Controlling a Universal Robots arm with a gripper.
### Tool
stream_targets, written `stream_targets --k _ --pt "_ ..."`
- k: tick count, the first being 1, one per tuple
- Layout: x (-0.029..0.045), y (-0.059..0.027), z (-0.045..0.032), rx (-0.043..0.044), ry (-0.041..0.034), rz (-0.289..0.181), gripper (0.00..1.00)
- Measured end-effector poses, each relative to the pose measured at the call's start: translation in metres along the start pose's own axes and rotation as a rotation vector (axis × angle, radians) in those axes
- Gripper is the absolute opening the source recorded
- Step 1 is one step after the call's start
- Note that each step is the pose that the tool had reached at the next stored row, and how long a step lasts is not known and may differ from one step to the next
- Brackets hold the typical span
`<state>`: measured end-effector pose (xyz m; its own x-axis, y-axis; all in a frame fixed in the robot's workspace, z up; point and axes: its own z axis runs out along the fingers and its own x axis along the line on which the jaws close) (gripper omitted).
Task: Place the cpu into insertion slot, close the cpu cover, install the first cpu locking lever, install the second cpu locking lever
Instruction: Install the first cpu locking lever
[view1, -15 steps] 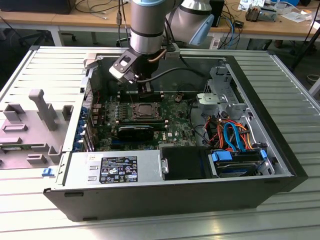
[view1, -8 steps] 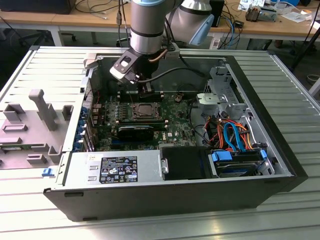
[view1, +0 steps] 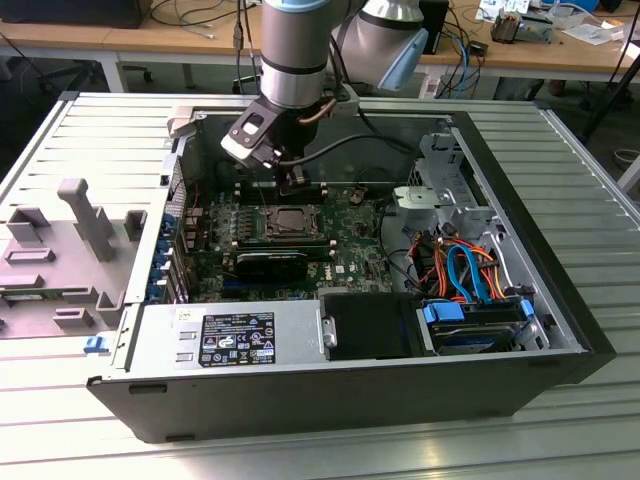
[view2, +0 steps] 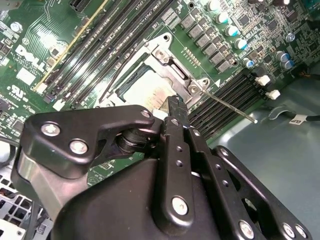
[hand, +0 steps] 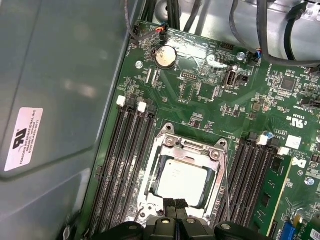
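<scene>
The cpu (hand: 182, 177) lies flat in the socket on the green motherboard (hand: 200, 95), its dull silver top showing. The cpu cover (hand: 166, 150), a silver frame, lies down around it, with the chip seen through its window. My gripper (hand: 175, 202) hangs just over one edge of the socket with its black fingertips pressed together and nothing between them. In the second wrist view the cpu (view2: 142, 90) sits just beyond the gripper (view2: 173, 104). A thin locking lever (view2: 225, 106) sticks out from the socket corner over the memory slots. The exterior view has the gripper (view1: 292, 184) above the socket (view1: 290, 222).
The open computer case (view1: 560, 330) lies on a slatted metal table. Memory slots (hand: 125, 150) flank the socket on both sides. Cables and a drive cage (view1: 470, 270) fill the exterior view's right, a power supply (view1: 230, 338) the front. Grey fixtures (view1: 80, 240) stand on the left.
</scene>
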<state>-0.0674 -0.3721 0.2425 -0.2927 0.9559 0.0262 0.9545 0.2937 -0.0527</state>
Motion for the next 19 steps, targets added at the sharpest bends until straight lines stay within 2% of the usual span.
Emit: stream_targets --k 11,19 --pt "0.0000 0.0000 0.0000 0.0015 -0.0031 -0.058 0.11" --pt "0.0000 0.0000 0.0000 0.0022 -0.0044 -0.083 0.11"
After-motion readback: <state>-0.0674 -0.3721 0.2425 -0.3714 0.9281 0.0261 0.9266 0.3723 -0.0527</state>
